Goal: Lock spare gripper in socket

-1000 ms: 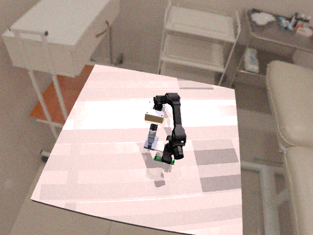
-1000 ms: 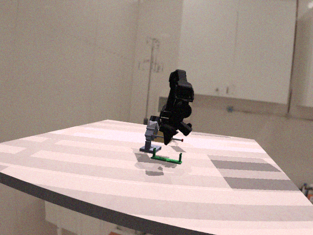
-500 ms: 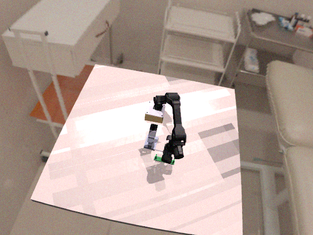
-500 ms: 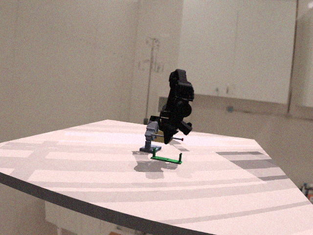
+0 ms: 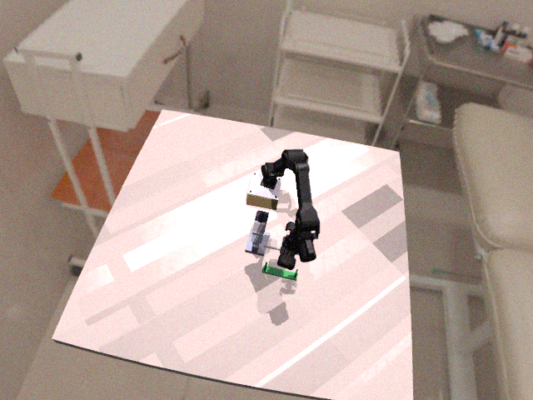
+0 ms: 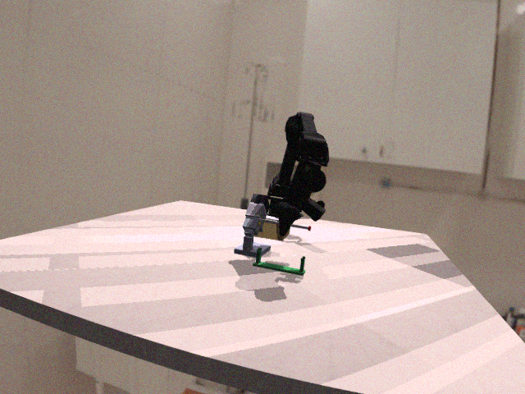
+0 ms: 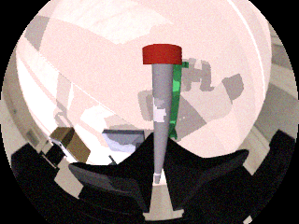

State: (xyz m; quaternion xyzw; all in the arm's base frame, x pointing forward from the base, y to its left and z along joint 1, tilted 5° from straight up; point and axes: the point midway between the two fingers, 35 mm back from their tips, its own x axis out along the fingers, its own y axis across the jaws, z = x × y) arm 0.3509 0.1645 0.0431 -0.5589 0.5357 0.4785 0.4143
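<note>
My gripper [image 5: 286, 260] [image 6: 284, 231] [image 7: 156, 135] is shut on the grey lock pin [image 5: 271, 247] [image 6: 300, 226] [image 7: 162, 89], above the table. The pin's red head [image 6: 309, 227] [image 7: 162, 54] sticks out on one side, and its thin end points towards the mount. The blue-grey mount [image 5: 255, 248] [image 6: 259, 248] [image 7: 123, 140] stands beside the gripper. A tilted grey body [image 5: 258, 232] [image 6: 255, 212] with a dark top rises above its base; where socket and spare gripper meet is too small to tell. Whether the pin's end touches the mount is unclear.
A green cradle [image 5: 280, 272] [image 6: 279, 268] [image 7: 176, 100] with two uprights lies on the table just below the gripper, holding nothing. The arm's white and tan base box [image 5: 262, 201] [image 6: 270, 230] [image 7: 75, 146] stands behind the mount.
</note>
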